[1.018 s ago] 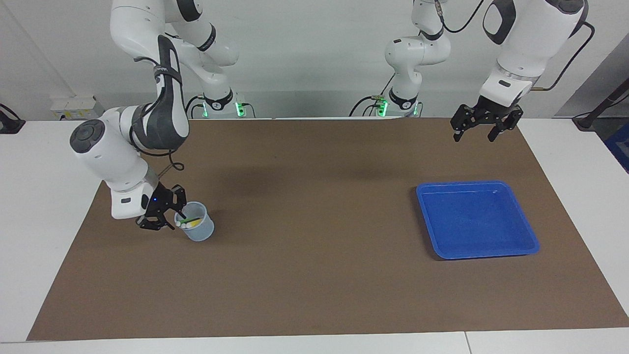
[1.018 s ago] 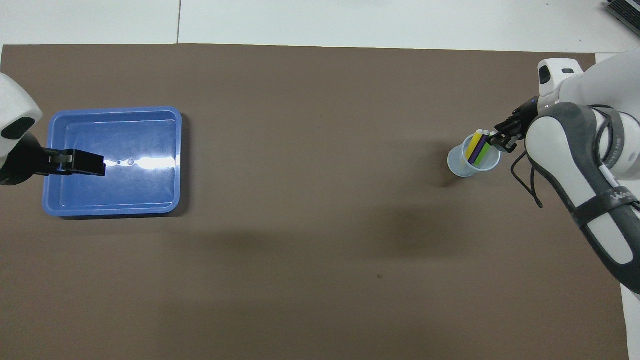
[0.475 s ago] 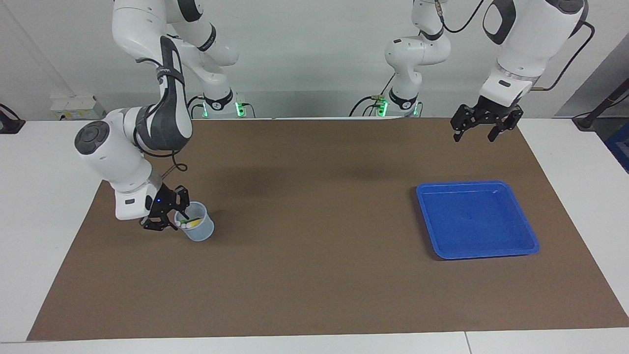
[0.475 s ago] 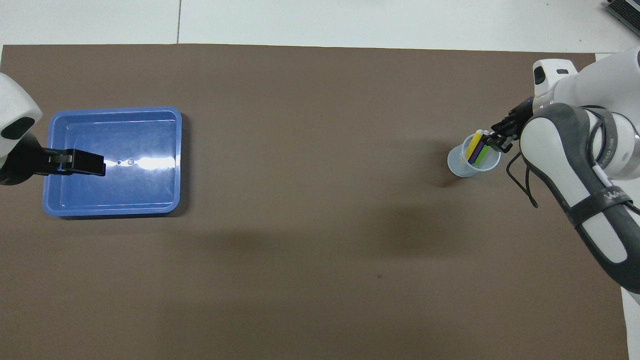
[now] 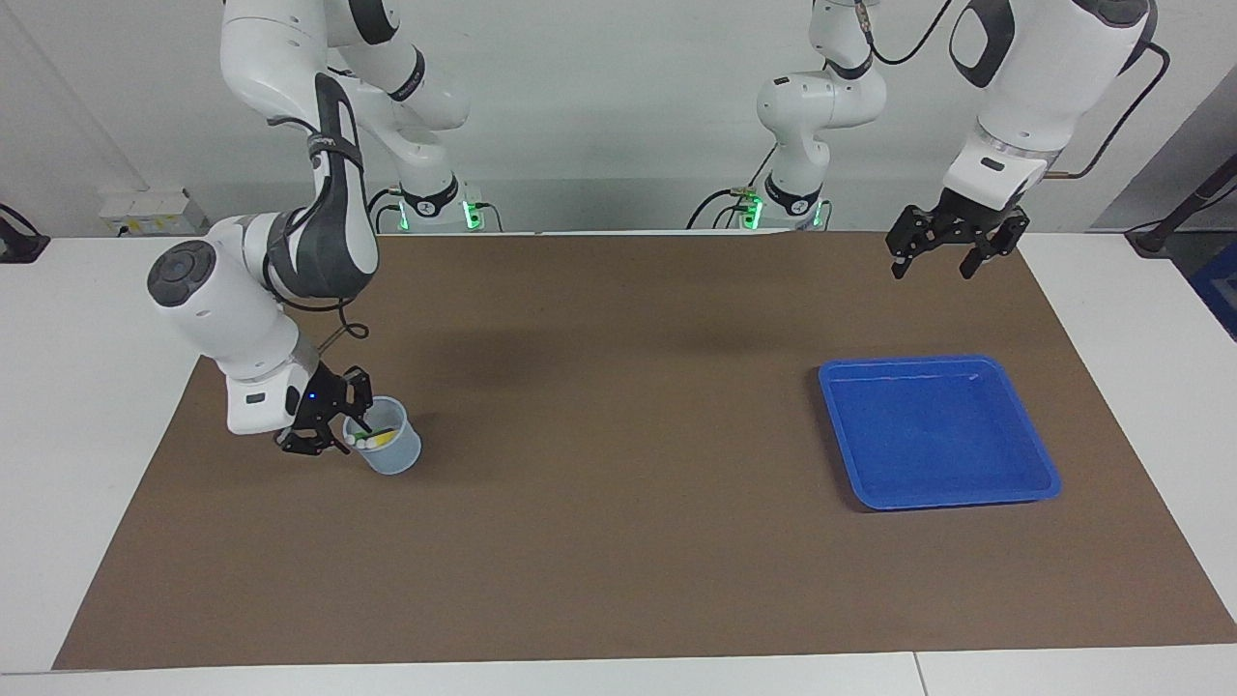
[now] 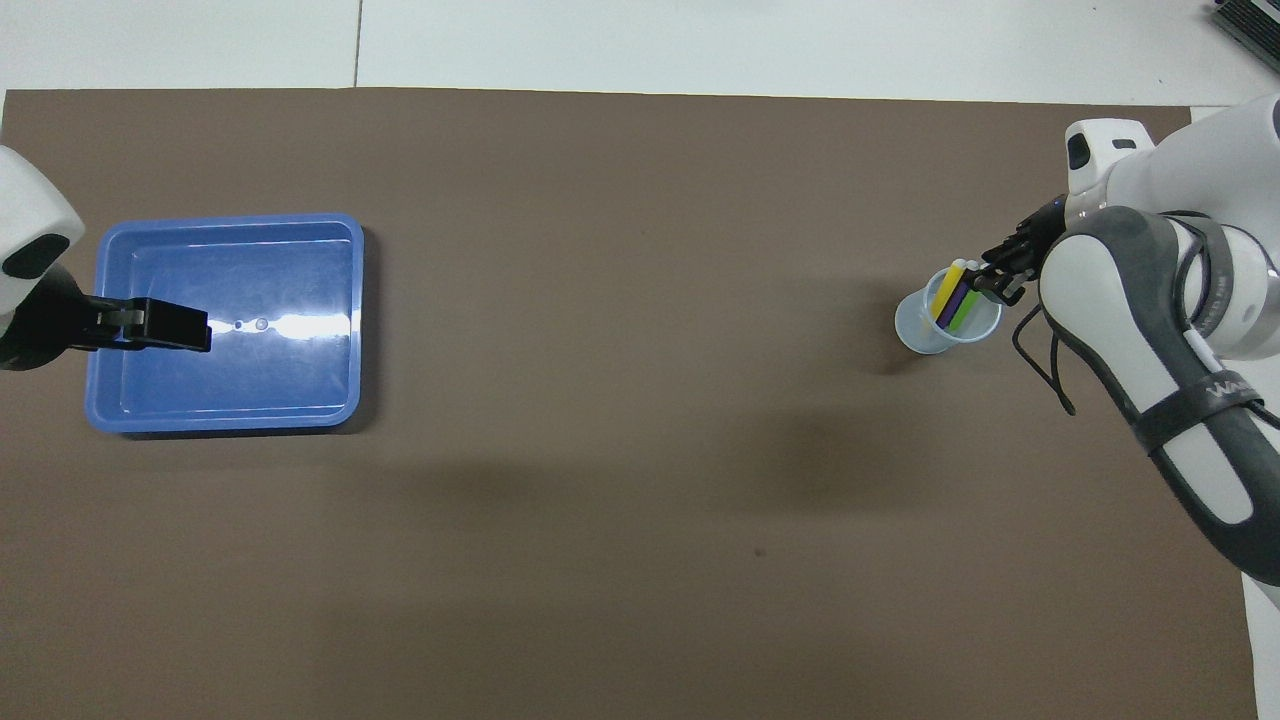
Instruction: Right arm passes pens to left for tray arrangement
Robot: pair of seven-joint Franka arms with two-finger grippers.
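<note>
On the brown mat [image 5: 618,541], at the right arm's end of the table, a little see-through cup [image 5: 388,449] stands up. Three pens [image 6: 956,300] lean inside it: one yellow, one purple, one green. Their white tips point up toward the right gripper [image 5: 333,425].

That right gripper is right at the cup's rim, at about 9 o'clock from the cup in the facing view. Its dark fingers [image 5: 356,418] reach in among the pen tips. I cannot tell if they have pinched a pen, but they are part open.

Over at the left arm's end of the table sits the blue tray [image 5: 1024,440]. It lies flat on the mat, well apart from the cup.

The left gripper [image 5: 945,263] hangs up in the air and waits. In the facing view it is at about 12 o'clock from the tray. Its two fingers are spread wide apart, and nothing is between them.
</note>
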